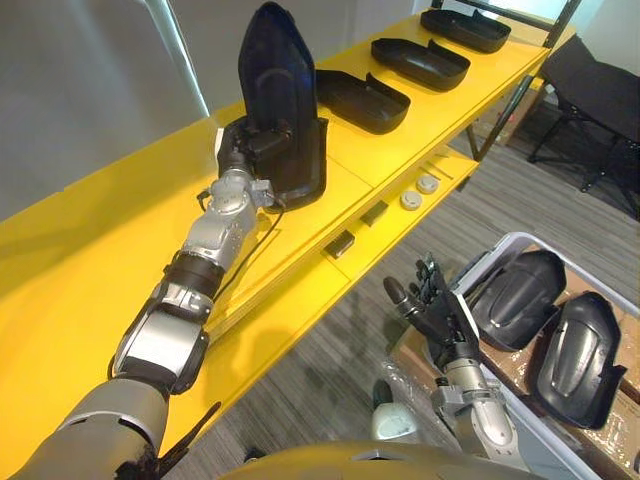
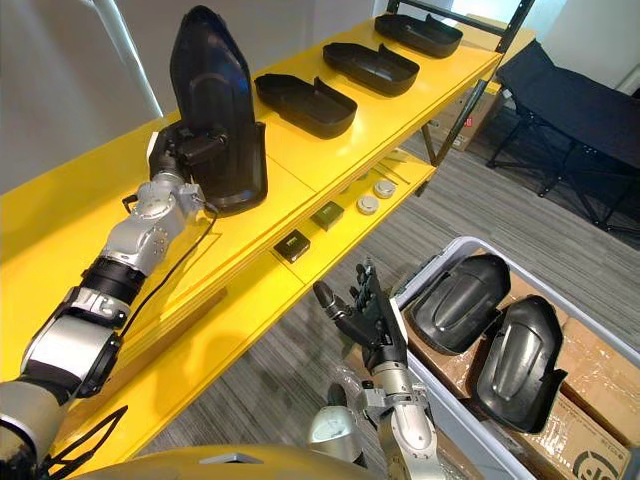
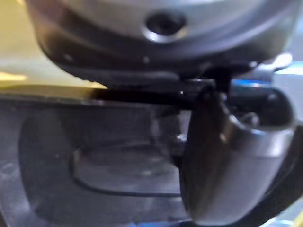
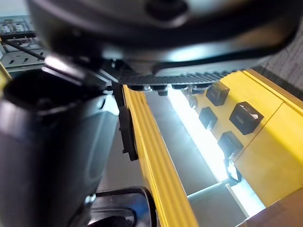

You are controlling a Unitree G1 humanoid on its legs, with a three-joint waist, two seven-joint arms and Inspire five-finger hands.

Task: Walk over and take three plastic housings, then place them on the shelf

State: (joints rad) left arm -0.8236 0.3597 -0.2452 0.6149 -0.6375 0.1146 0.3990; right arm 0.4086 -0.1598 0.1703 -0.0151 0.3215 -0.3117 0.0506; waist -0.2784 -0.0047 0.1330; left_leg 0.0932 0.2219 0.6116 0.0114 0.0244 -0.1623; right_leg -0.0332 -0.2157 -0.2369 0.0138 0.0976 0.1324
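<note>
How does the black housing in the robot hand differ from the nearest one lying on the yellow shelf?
Pose: the held housing stands on end, nearly upright, while the lying housing rests flat with its hollow side up. State: the left robot hand grips the held housing low down; nothing touches the lying housing. Both are black, look the same shape, and are at the top level of the yellow shelf.

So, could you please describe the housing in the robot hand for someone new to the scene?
Find the long yellow shelf; black plastic housings sit in a row on its top board. At the row's near end, the left robot hand grips one housing. It alone stands upright; its three neighbours lie flat.
</note>
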